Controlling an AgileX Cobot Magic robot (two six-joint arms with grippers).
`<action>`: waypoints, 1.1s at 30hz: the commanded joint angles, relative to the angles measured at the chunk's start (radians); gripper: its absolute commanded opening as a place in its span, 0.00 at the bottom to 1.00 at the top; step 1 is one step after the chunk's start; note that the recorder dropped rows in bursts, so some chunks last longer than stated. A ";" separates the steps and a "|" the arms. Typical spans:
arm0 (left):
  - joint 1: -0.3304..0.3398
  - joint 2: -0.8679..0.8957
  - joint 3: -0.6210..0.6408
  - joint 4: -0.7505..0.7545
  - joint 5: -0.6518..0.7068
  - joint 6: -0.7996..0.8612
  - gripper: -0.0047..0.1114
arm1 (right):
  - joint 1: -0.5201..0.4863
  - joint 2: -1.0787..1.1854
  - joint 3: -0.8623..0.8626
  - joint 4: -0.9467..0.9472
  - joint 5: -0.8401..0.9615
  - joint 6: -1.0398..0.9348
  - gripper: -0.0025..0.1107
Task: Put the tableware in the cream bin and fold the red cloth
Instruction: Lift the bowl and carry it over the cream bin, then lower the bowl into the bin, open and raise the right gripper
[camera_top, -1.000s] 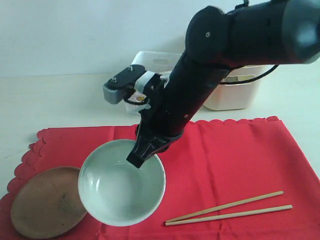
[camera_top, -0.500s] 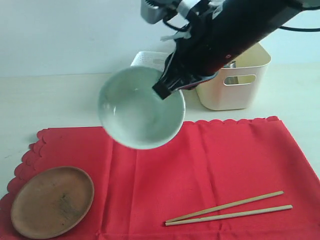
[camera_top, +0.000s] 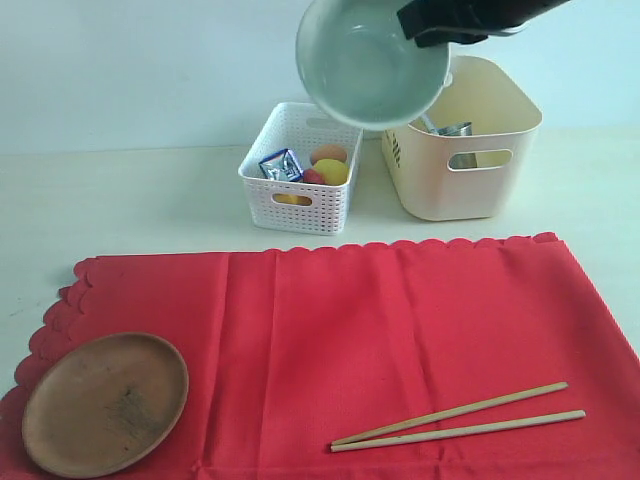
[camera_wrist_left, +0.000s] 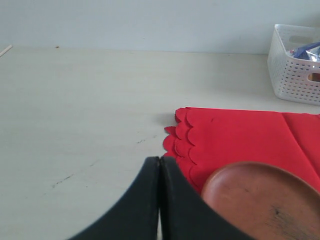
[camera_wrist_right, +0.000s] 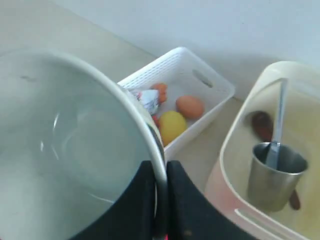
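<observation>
Holding the pale bowl (camera_top: 360, 70) in the air, your right gripper (camera_top: 418, 28) has its fingers (camera_wrist_right: 182, 215) clenched on the rim, one inside and one outside. The bowl is tilted with its hollow facing the exterior camera. It hangs higher than the cream bin (camera_top: 500, 185), toward that bin's left side, and touches neither the bin nor anything else.

Inside the cream bin you have the steel cup (camera_wrist_right: 272, 175) standing upright with the metal knife (camera_wrist_right: 280, 115) propped in it. The dark wooden spoon (camera_wrist_right: 262, 125) lies on the bin's floor behind the cup.

Just left of the bin sits the white basket (camera_top: 290, 190) with food and a snack packet in it.

In front of the bin the red cloth (camera_top: 420, 310) lies spread flat on the counter (camera_top: 130, 200). The two chopsticks (camera_top: 460, 418) rest on it, well forward of the bin. The wooden plate (camera_top: 105, 400) sits far from the bin, to the front left.

Your left gripper (camera_wrist_left: 159, 200) is held well above the counter near that plate, its fingers pressed together with nothing between them.
</observation>
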 joint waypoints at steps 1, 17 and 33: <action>0.004 -0.007 0.000 0.001 -0.010 -0.002 0.04 | -0.067 0.046 -0.053 0.015 -0.057 0.011 0.02; 0.004 -0.007 0.000 0.001 -0.010 -0.002 0.04 | -0.233 0.504 -0.487 -0.165 -0.053 0.022 0.02; 0.004 -0.007 0.000 0.001 -0.010 -0.002 0.04 | -0.233 0.605 -0.495 -0.356 -0.060 -0.001 0.03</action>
